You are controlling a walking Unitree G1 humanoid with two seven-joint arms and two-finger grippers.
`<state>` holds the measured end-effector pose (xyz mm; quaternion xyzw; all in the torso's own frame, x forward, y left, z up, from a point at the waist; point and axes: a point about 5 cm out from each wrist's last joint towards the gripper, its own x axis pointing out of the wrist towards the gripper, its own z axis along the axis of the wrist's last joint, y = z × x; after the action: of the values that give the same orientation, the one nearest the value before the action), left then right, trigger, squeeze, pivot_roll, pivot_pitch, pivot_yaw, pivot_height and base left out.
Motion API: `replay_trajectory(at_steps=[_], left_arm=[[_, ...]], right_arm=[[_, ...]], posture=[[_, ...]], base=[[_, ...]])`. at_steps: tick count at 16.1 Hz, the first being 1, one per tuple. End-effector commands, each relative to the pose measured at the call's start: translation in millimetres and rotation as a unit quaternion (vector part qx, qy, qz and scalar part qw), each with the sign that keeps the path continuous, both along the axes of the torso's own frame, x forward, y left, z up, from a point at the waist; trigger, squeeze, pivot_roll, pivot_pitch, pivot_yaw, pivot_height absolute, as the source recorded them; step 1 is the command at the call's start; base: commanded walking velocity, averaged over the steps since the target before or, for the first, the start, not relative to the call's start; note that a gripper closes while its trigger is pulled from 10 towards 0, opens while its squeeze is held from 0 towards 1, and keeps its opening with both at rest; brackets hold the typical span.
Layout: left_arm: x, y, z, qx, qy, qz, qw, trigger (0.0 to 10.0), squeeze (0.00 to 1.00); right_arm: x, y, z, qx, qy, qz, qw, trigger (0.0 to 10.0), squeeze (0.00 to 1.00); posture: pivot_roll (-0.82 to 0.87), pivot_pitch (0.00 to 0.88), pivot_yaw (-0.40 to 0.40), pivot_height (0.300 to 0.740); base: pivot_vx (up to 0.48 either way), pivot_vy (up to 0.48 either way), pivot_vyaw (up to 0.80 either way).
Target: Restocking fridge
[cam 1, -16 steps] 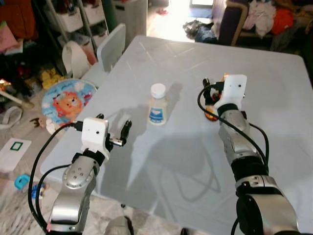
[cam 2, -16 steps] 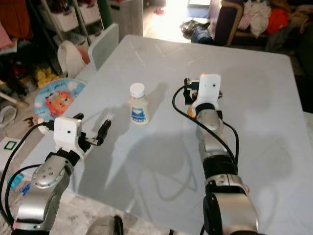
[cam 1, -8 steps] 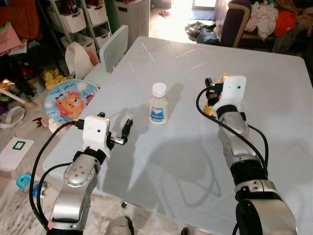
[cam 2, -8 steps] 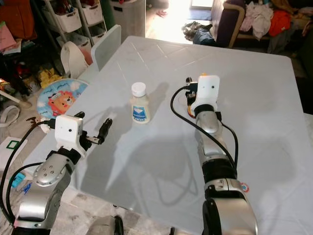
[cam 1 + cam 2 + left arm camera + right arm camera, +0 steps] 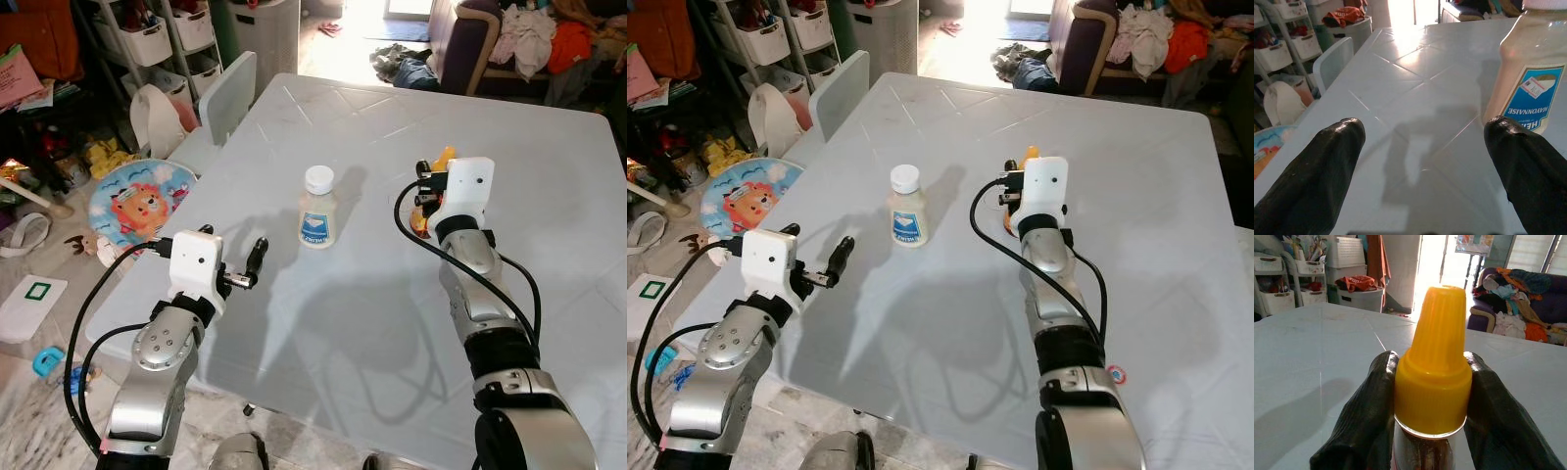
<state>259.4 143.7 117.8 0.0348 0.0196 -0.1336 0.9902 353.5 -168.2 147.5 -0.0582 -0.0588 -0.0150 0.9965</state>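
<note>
Small clear sauce bottle with a yellow conical cap stood upright on the pale grey tiled table, well right of the white-lidded, blue-labelled mayonnaise jar at the table's middle. Right gripper was clamped on the bottle, one black finger pressing each side just below the cap. Left gripper hovered near-left of the jar, fingers spread wide and holding nothing, close to the table's left edge. Bare tabletop lay between jar and bottle and beyond both toward the far edge.
</note>
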Motion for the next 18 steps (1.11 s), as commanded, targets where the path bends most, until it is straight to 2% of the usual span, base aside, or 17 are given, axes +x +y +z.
replay_trajectory(at_steps=[1, 2, 3, 4, 5, 6, 8, 10, 12, 18], left_arm=[[1.5, -1.5, 0, 0.006, 0.0, -0.003, 1.0, 10.0, 0.0], [0.8, -1.9, -2, 0.005, 0.003, -0.003, 1.0, 10.0, 0.0], [-0.1, -1.3, -5, 0.008, 0.01, 0.007, 1.0, 10.0, 0.0], [0.3, 0.1, -7, 0.012, 0.018, 0.024, 0.999, 10.0, 0.0], [0.4, 0.8, -9, 0.011, 0.02, 0.036, 0.999, 10.0, 0.0], [1.6, 1.8, -10, 0.012, 0.021, 0.049, 0.999, 10.0, 0.0], [4.9, 2.5, -11, 0.013, 0.019, 0.057, 0.998, 10.0, 0.0], [10.6, 0.0, -8, 0.006, 0.011, 0.061, 0.998, 10.0, 0.0], [14.3, -0.6, -6, 0.001, 0.005, 0.064, 0.998, 10.0, 0.0], [12.7, -3.3, -8, 0.001, 0.005, 0.061, 0.998, 10.0, 0.0]], right_arm=[[-2.0, -0.7, 1, -0.004, -0.001, 0.0, 1.0, 0.0, 0.0], [-4.8, 1.4, 2, 0.001, -0.006, 0.005, 1.0, 0.0, 0.0], [-9.0, 7.6, 4, 0.022, -0.011, 0.024, 0.999, 0.5, 0.0], [-14.5, 14.9, 6, 0.044, -0.018, 0.046, 0.998, 3.0, 0.0], [-21.4, 22.3, 8, 0.055, -0.024, 0.071, 0.996, 6.1, 0.0], [-33.1, 30.7, 9, 0.07, -0.032, 0.097, 0.992, 10.0, 0.0], [-49.6, 37.1, 10, 0.081, -0.037, 0.113, 0.99, 10.0, 0.0], [-57.1, 37.8, 12, 0.073, -0.042, 0.12, 0.989, 10.0, 0.0], [-58.1, 37.1, 13, 0.076, -0.038, 0.117, 0.99, 10.0, 0.0], [-58.3, 36.6, 18, 0.077, -0.032, 0.112, 0.99, 10.0, 0.0]], posture=[[0.03, 0.019, 0.036, 0.74], [0.03, 0.007, 0.038, 0.74], [0.03, 0.0, 0.038, 0.74], [0.03, 0.0, 0.038, 0.74], [0.03, 0.0, 0.033, 0.74], [0.03, 0.0, 0.025, 0.74], [0.02, 0.0, 0.014, 0.74], [0.02, 0.0, -0.002, 0.74], [0.01, 0.0, 0.0, 0.74], [0.01, 0.0, -0.002, 0.74]], base=[[0.0, 0.0, 0.0], [0.0, 0.0, 0.0], [0.0, 0.0, 0.0], [0.0, 0.0, 0.0], [0.0, 0.0, 0.0], [0.0, 0.0, 0.0], [0.0, 0.0, 0.0], [-0.266, 0.0, 0.0], [-0.296, 0.0, 0.0], [-0.299, 0.0, 0.0]])
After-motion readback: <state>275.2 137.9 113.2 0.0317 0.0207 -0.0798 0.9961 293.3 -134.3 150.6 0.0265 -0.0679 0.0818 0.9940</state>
